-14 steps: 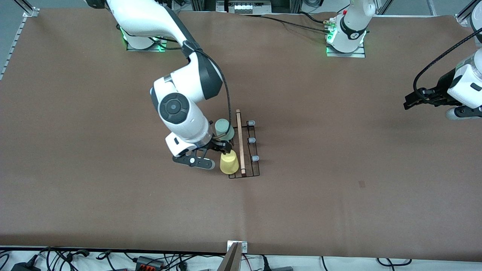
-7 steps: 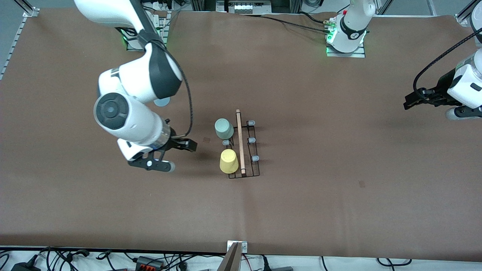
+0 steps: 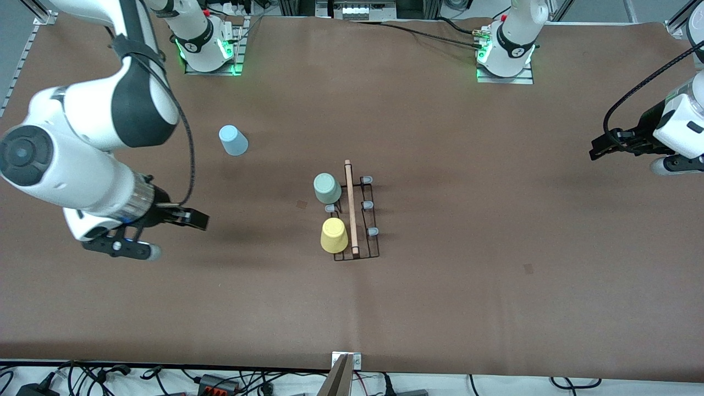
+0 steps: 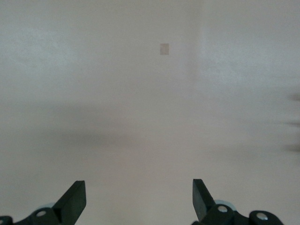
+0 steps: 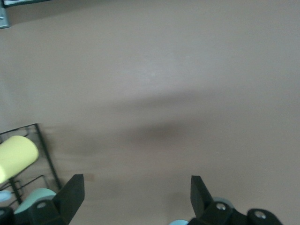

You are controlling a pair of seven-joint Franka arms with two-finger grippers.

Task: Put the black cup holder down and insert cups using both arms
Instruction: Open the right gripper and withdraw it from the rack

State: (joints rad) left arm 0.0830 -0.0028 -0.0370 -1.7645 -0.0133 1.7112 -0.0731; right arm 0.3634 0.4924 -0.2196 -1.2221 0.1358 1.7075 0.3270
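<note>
The black cup holder (image 3: 369, 245) lies mid-table, its wooden rod (image 3: 348, 206) along the top. A mint green cup (image 3: 327, 188) and a yellow cup (image 3: 334, 235) sit upturned on its pegs on the side toward the right arm's end, with a bare peg (image 3: 330, 208) between them. The light blue cup (image 3: 233, 140) stands alone on the table, farther from the front camera. My right gripper (image 3: 193, 219) hangs open and holds nothing over bare table toward the right arm's end. Its wrist view shows the yellow cup (image 5: 16, 154) and holder wire (image 5: 44, 145). My left gripper (image 3: 600, 148) waits open.
Three more grey-tipped pegs (image 3: 368, 205) stand bare on the holder's side toward the left arm's end. The arm bases (image 3: 503, 55) stand along the table edge farthest from the front camera. A small dark mark (image 3: 528, 268) shows on the brown table cover.
My right arm has swung away from the holder toward its own end of the table, uncovering the light blue cup. Its gripper stayed open. The left arm has not moved.
</note>
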